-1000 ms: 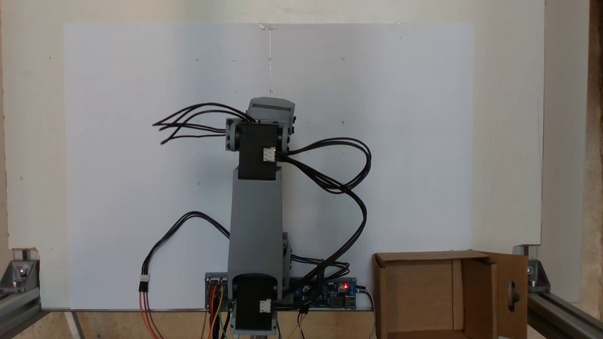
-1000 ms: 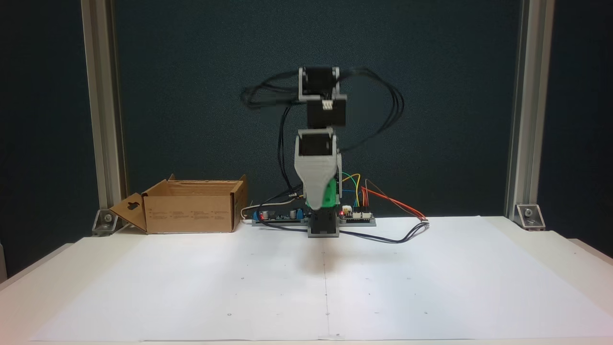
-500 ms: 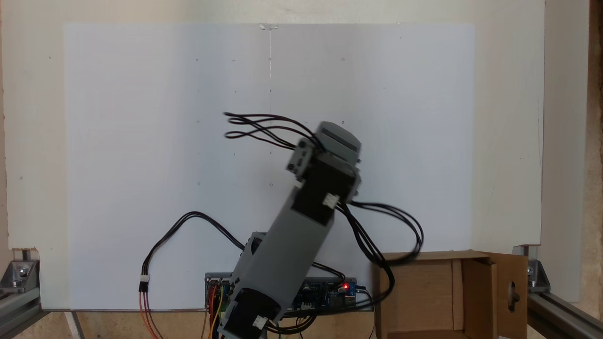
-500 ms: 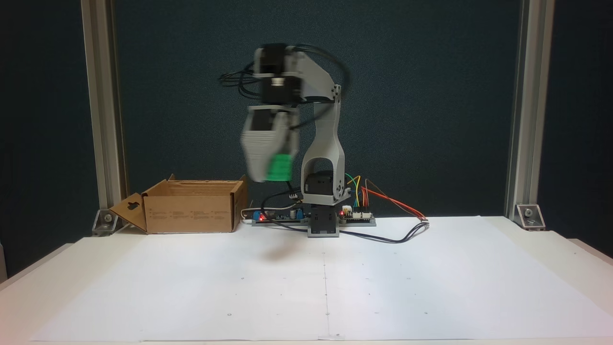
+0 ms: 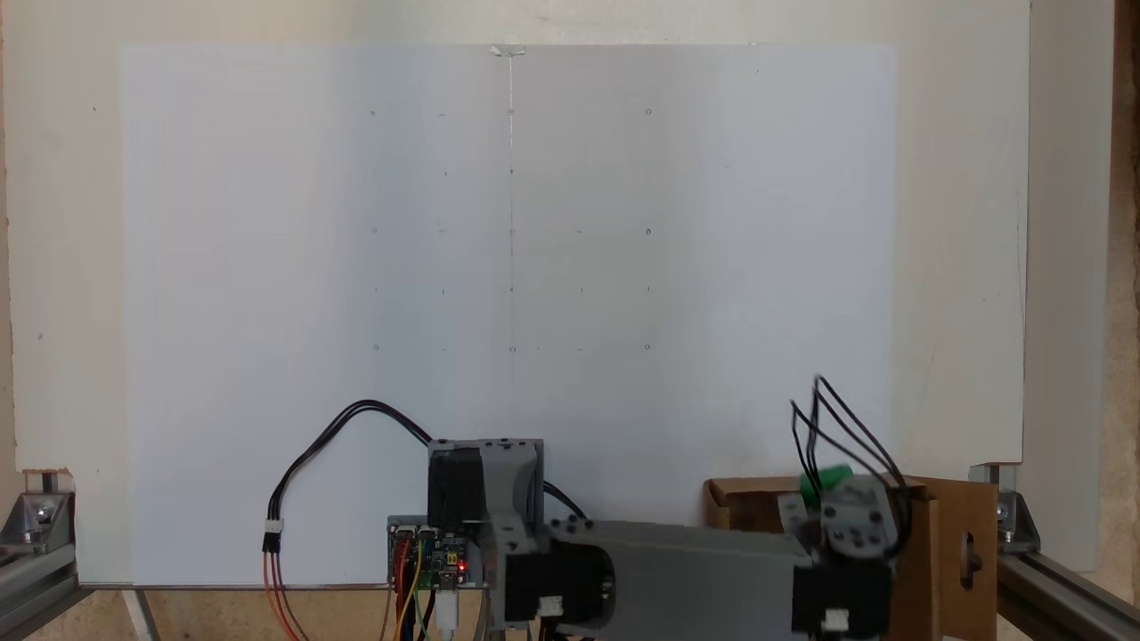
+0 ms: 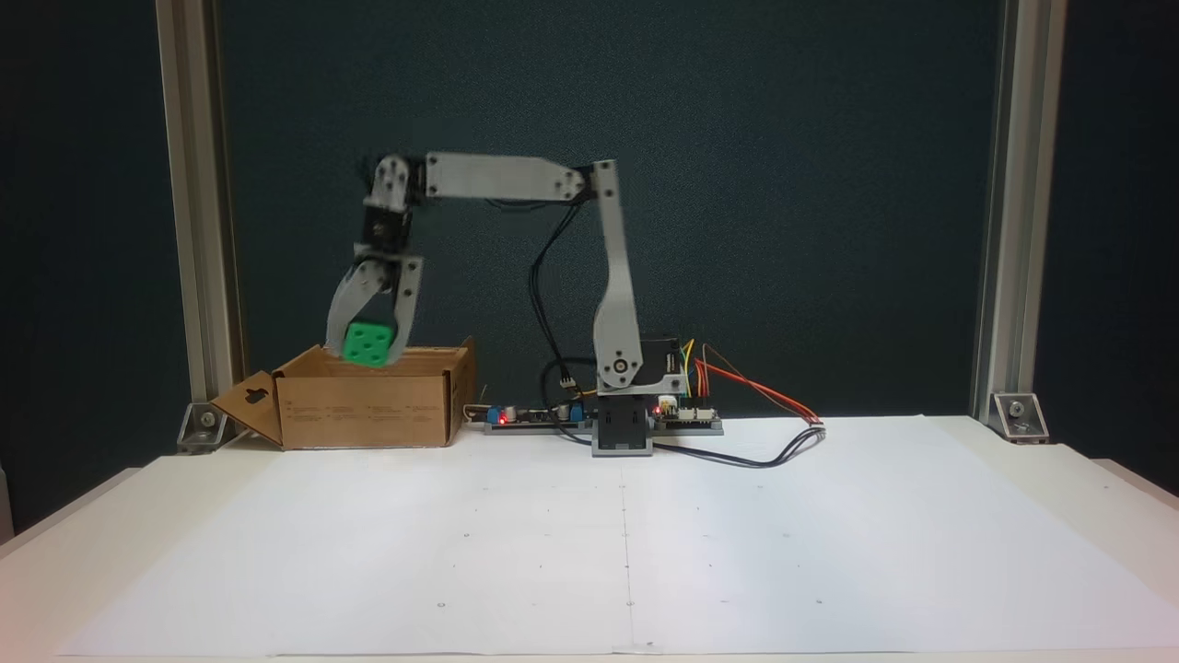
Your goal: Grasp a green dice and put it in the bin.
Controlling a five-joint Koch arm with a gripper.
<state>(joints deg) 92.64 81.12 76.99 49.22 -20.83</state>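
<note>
- The arm [image 6: 516, 180] has swung from straight out over the paper [image 6: 626, 534], a second ago, round to the bin [image 6: 368, 405]. Half a second ago it was midway through the turn and blurred; now it is less blurred in the front-facing fixed view, with the forearm level and the wrist pointing down.
- In the top-down fixed view the arm [image 5: 677, 570] now lies along the bottom edge towards 3 o'clock, ending over the bin [image 5: 757, 499], where before it pointed to 12 o'clock over the sheet.
- The jaws [image 6: 370, 345] are closed on the dice [image 6: 367, 343], one finger on each side, with a pipped face turned to the camera. In the top-down fixed view only a sliver of the dice [image 5: 828, 478] peeks out at the wrist's 12 o'clock side.
- The dice hangs just above the bin's rim, about midway along its width in the front-facing fixed view. From these views I judge it is over the opening, though how far back it sits I cannot tell.
- So the carry looks all but done; what remains is the release. The likely risk is the dice clipping a wall or flap [image 6: 247, 410] if the jaws sit too near the edge.
</note>
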